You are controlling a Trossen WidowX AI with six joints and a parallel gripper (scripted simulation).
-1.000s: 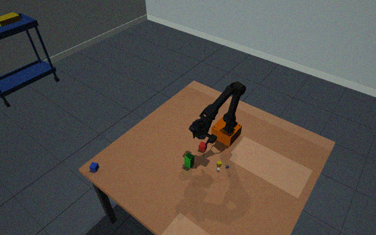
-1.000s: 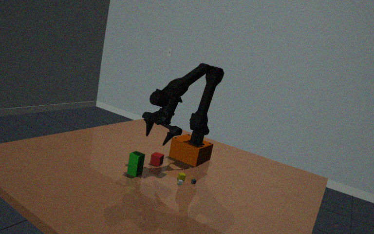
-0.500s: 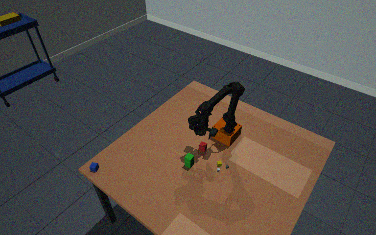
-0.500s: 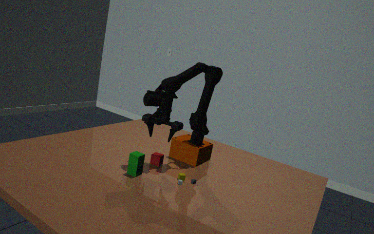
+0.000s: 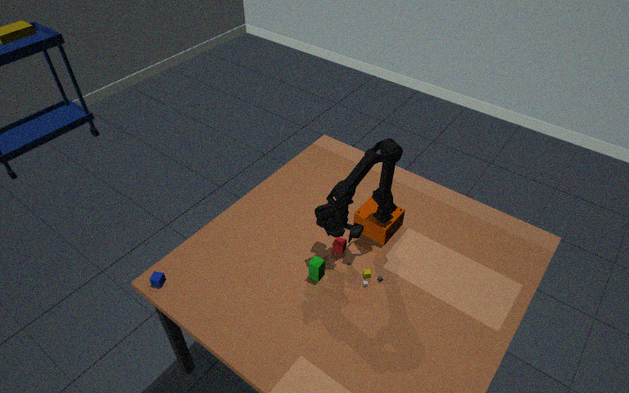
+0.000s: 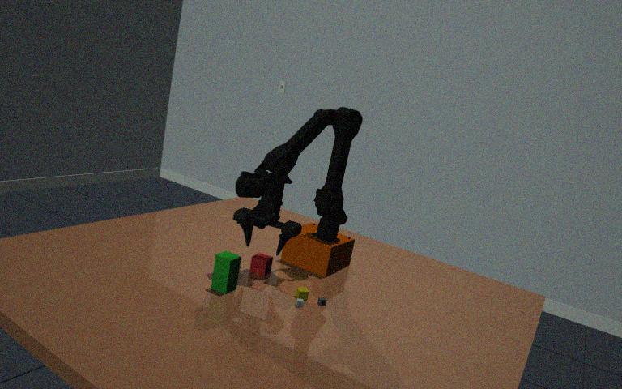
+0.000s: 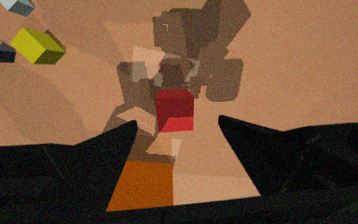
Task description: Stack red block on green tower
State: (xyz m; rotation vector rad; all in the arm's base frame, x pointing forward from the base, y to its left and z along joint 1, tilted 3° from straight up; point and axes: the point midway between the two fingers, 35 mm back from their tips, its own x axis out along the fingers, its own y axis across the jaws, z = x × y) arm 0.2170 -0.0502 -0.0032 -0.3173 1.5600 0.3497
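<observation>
1. Two black fingers of the gripper (image 6: 264, 238) stood wide apart and held nothing; we saw them hang point-down above the red block (image 6: 261, 264), not touching it.
2. We saw the red block (image 5: 339, 245) resting on the table (image 5: 222, 296) near its middle, just in front of the orange base (image 5: 379, 223) of the arm (image 5: 366, 171).
3. In the wrist view the red block (image 7: 174, 110) lay between the two dark fingers and a little beyond their tips, with bare table on both sides of it.
4. We found the green tower (image 6: 225, 271) upright on the table, near the red block but apart from it, on the side away from the base.
5. We counted three small cubes close together on the other side of the red block: a yellow one (image 6: 301, 293), a pale one (image 6: 299, 302) and a dark one (image 6: 321, 301).
6. We noted a blue cube (image 5: 157, 278) well apart from the rest, at the table's left corner in the top view.
7. We also saw a blue cart (image 5: 32, 92) standing on the floor, far from the table, with a yellow slab (image 5: 15, 30) on its upper shelf.
</observation>
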